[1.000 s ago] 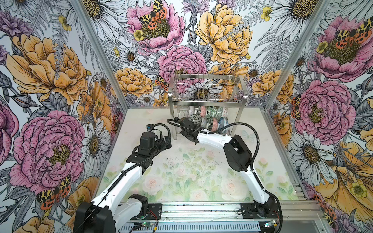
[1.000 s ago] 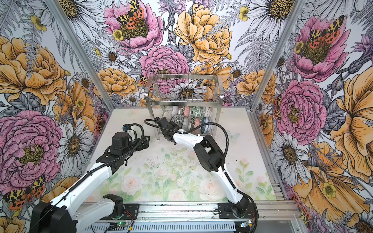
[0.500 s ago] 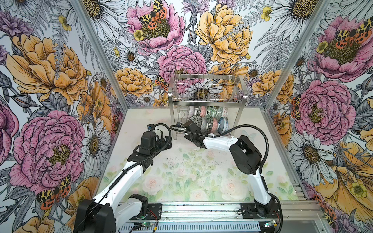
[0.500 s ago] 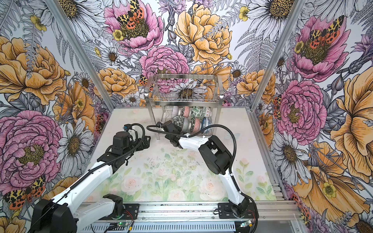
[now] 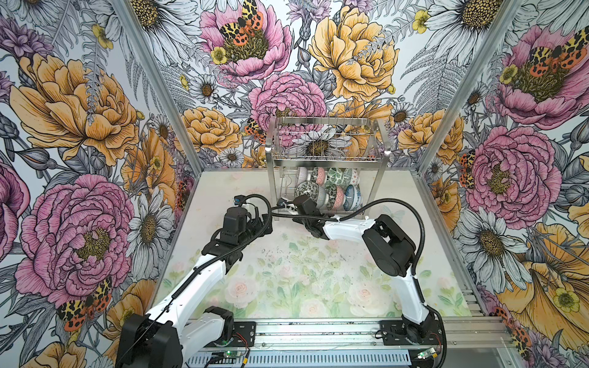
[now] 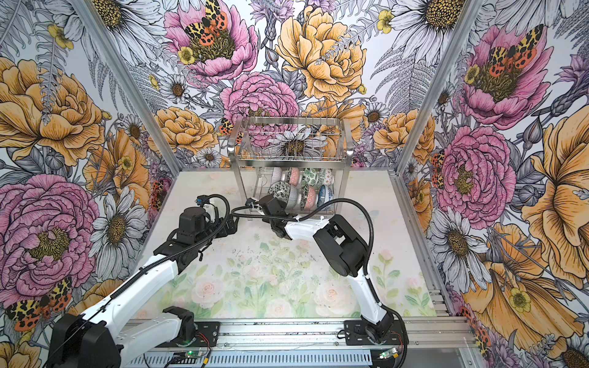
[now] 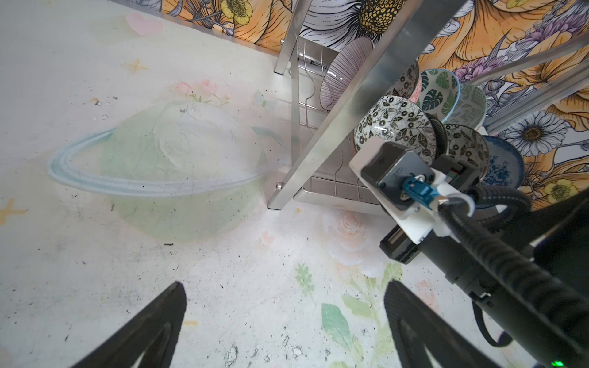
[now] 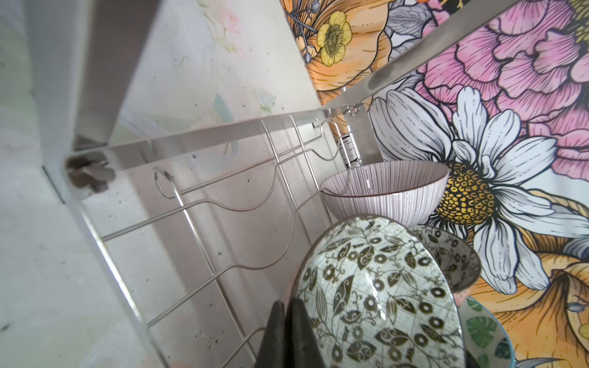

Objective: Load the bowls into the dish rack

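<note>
Standing bowls (image 5: pixel 328 188) (edgewise) in the dish rack (image 5: pixel 318 162)

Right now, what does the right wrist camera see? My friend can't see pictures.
A black-and-white leafy bowl stands on edge in a shiny wire dish rack, right beside the closed pincer. A striped bowl sits behind it.
</note>
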Robot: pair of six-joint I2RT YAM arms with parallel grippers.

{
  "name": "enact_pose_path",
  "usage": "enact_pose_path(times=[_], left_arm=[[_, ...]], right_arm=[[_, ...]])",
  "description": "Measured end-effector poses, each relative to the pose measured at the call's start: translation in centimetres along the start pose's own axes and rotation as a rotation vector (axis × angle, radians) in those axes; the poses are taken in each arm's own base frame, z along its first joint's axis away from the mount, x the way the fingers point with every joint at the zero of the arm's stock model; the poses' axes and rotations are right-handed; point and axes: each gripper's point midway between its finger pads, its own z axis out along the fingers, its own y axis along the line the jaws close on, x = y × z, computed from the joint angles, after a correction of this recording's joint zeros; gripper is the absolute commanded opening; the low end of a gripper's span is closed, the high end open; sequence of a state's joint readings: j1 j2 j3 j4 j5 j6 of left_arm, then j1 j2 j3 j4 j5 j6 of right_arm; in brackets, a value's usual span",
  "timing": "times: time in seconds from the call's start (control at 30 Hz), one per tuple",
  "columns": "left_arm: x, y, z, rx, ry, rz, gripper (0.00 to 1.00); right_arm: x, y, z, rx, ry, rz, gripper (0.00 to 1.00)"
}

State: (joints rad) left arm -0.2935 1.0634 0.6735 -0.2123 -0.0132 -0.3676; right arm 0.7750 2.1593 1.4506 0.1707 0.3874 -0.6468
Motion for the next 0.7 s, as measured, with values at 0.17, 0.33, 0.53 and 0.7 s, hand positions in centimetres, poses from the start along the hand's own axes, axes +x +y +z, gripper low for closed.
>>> enact_pose_path(times=[0.17,0.33,0.53,0.7], left_arm=[[0.1,-0.2,0.0,0.004,0.002,0.003,0.98],[0.1,-0.2,0.0,0.004,0.002,0.002,0.99],[0.2,-0.4,0.0,0.009,0.005,0.003,0.99],[0.2,-0.7,-0.2,0.020,0.018,0.004,0.99]], right_arm=[[-1.6,-0.7,-1.1,0.013,-0.074,-0.009,0.00],[-2.8,-1.8,-2.3,0.029,-0.130,-0.004,0.00],[-3.7,-1.8,-4.5,-0.004,-0.178,-0.022,0.00],[-4.0,-0.3,-9.0,-0.083,-0.227,-0.098,0.00]])
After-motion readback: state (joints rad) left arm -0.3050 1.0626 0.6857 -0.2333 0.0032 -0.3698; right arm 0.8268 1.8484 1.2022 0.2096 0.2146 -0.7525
